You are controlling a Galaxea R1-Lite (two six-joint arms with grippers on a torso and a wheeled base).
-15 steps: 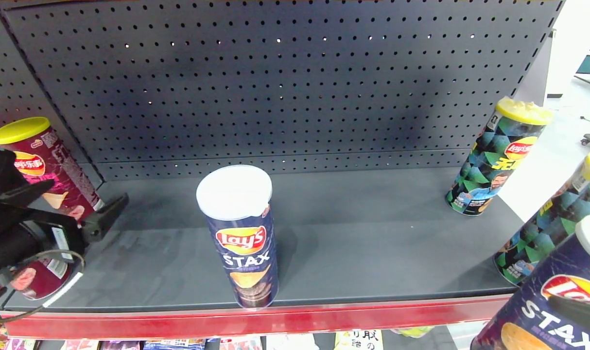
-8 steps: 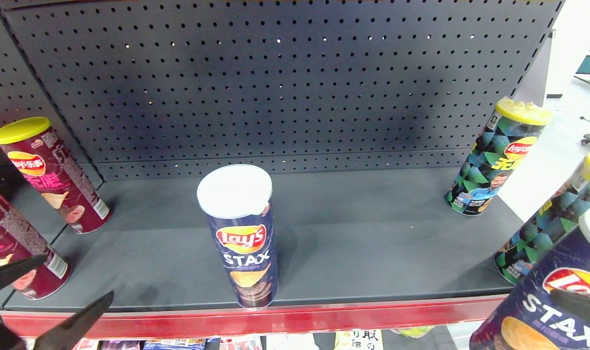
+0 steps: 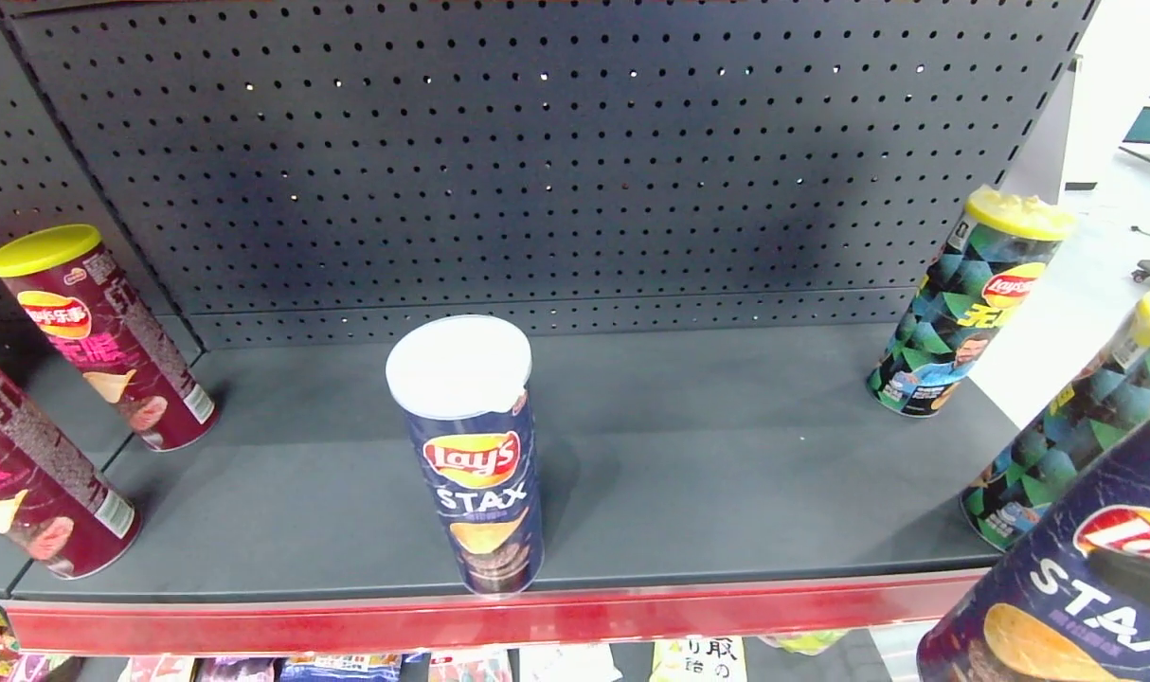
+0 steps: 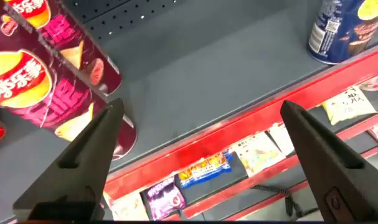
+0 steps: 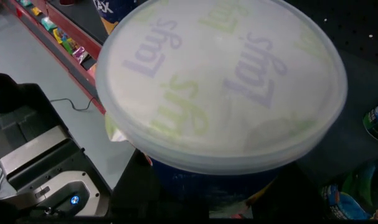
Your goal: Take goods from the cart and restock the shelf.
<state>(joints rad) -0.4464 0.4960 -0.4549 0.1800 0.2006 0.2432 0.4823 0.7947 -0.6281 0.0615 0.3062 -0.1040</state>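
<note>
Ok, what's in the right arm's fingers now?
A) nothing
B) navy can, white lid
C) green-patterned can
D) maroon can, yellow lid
B: a dark finger lies across the navy can at the head view's lower right, and the right wrist view looks down on its white lid.

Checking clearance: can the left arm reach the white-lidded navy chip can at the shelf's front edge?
Probably yes: the left gripper is open, and nothing stands between it and the white-lidded navy chip can.
</note>
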